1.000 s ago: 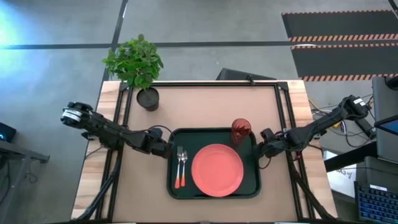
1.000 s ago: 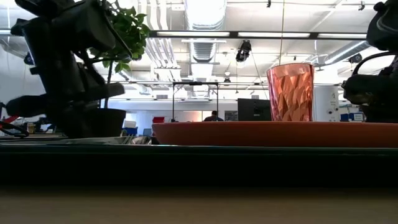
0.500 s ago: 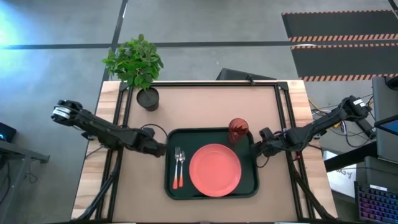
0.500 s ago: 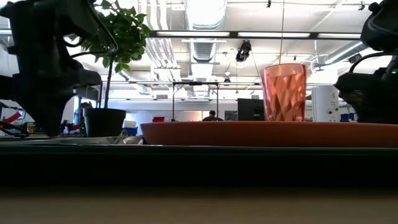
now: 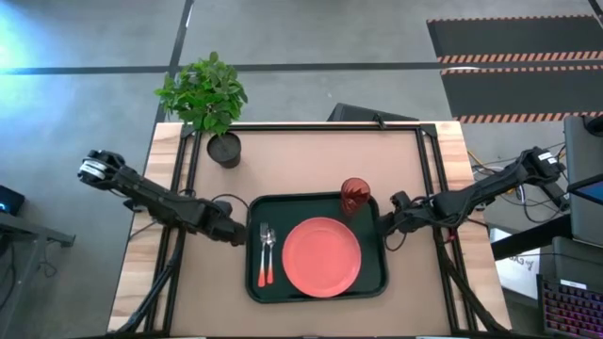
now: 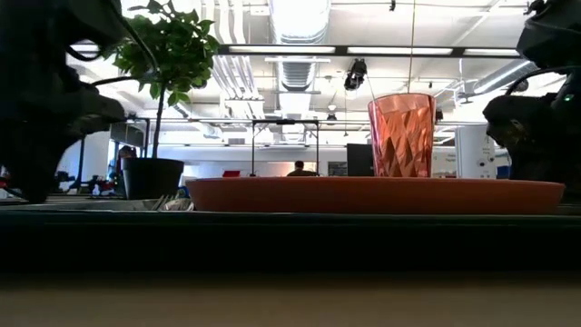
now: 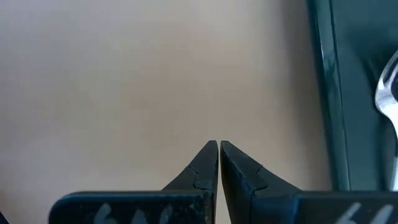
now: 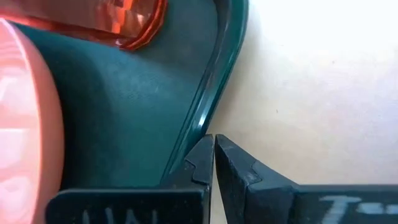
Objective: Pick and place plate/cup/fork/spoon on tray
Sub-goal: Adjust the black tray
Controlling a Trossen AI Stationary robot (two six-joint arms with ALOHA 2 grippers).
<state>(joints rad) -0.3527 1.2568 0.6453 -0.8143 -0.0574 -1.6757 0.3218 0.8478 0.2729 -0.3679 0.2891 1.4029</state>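
Observation:
The dark green tray [image 5: 372, 275] lies on the table's near middle. On it rest the coral plate [image 5: 320, 256], the red-brown cup [image 5: 355, 196] upright at the far right corner, and the fork [image 5: 261, 252] and spoon [image 5: 270, 256] side by side along the left rim. My left gripper [image 5: 238, 232] is shut and points down over bare table just left of the tray rim [image 7: 329, 93], touching nothing. My right gripper [image 5: 382, 224] is shut at the tray's right rim. In the low view the cup [image 6: 401, 134] stands behind the plate [image 6: 372, 193]. My right gripper has its shut fingertips [image 8: 205, 152] against the outer side of the tray's right rim [image 8: 208, 118], near the corner where the cup stands. The fingers come from the table's right, slanting down. The tray lies flat on the table.
A potted plant [image 5: 223, 149] stands at the table's far left corner. Black frame rails [image 5: 311, 126] run along the far edge and both sides. Bare tabletop lies between the tray and the far rail, and left of the tray.
The tray with the plate, cup, fork and spoon has slid a little toward the table's left edge, staying flat. My right gripper has followed at its right rim. My left gripper has drawn back toward the left edge and risen, off the tray's left rim.

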